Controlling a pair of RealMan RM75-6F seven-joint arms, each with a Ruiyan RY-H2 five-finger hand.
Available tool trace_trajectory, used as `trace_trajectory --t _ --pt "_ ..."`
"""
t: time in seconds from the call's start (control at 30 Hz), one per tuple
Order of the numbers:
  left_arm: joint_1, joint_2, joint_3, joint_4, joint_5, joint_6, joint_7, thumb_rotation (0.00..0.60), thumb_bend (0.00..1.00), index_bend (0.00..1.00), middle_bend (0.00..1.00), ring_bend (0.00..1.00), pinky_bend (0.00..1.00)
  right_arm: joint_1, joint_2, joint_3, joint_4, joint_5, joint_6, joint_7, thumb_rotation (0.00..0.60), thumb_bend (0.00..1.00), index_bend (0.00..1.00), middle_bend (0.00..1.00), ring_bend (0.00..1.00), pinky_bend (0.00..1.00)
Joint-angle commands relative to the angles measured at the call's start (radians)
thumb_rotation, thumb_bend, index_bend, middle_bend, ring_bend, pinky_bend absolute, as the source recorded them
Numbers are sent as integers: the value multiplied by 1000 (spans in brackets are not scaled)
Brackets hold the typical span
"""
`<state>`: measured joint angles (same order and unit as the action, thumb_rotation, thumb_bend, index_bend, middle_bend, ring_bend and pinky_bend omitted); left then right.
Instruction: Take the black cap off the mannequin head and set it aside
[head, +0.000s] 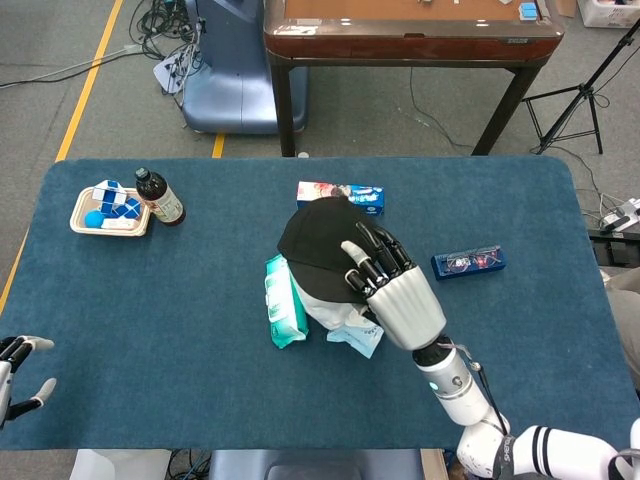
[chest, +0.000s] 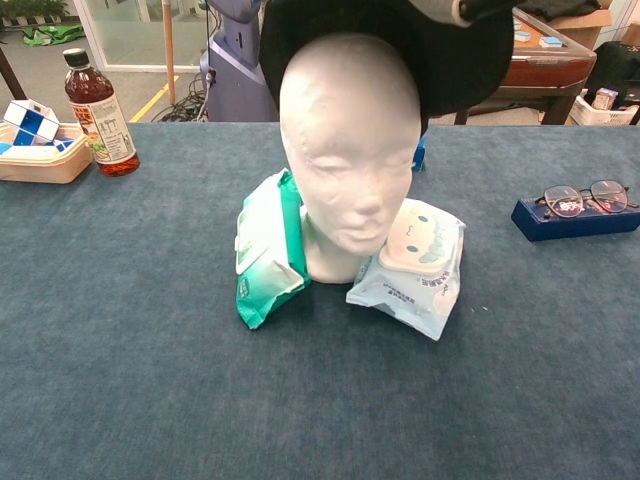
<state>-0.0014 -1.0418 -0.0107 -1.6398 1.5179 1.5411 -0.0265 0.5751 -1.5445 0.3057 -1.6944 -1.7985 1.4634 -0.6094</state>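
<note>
— Blue felt table (head: 200, 330), grey workshop floor behind, brown table at the far edge. Right hand (head: 392, 290) raised over the middle, fingers (head: 372, 262) laid across the black cap (head: 318, 245) and gripping it by the brim.

— And the cap itself?

— Lifted and tipped back off the white mannequin head (chest: 347, 160), whole face bared in the chest view, crown still close behind and above the skull. Looks light, soft cloth, likely to fold and sag; brim the stiffer part, so best held there, as now. Slippery? Hardly. Foam head looks light too, could tip if the band snags.

— Pose of the arm?

— Forearm rising from the near right edge, palm down, knuckles up, wrist just nearer than the head. Green wipes pack (head: 283, 310) left of the hand, pale pack (chest: 410, 262) beneath it. Glasses on a blue case (head: 468, 262) off to its right, bare cloth between for setting down.

— Left hand (head: 18, 368)?

— Low at the near left corner, well apart, fingers spread, holding nothing.
</note>
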Motion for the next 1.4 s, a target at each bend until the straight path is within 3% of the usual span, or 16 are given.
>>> trace_trajectory --t 0.03,0.5,0.7,1.03,1.4 --pt "0 0 0 -1 0 -1 0 600 226 354 327 248 371 7 11 14 -1 2 -3 -17 600 492 829 341 125 226" --pt "-1 1 -1 2 -3 -3 -6 600 225 354 327 248 371 34 98 94 -30 17 -8 -134 600 491 830 341 125 226" --pt "-2 0 -2 1 -6 -5 -2 600 226 354 327 248 371 10 167 104 -55 13 8 -193 600 491 829 341 125 226" --pt "2 -6 1 2 3 3 8 600 226 355 327 248 371 -119 286 43 -2 12 100 -192 600 491 829 341 125 226" --pt "-3 -11 -1 -3 -2 -4 27 600 226 357 327 248 371 -179 228 -41 298 94 95 -108 600 491 829 341 125 226"
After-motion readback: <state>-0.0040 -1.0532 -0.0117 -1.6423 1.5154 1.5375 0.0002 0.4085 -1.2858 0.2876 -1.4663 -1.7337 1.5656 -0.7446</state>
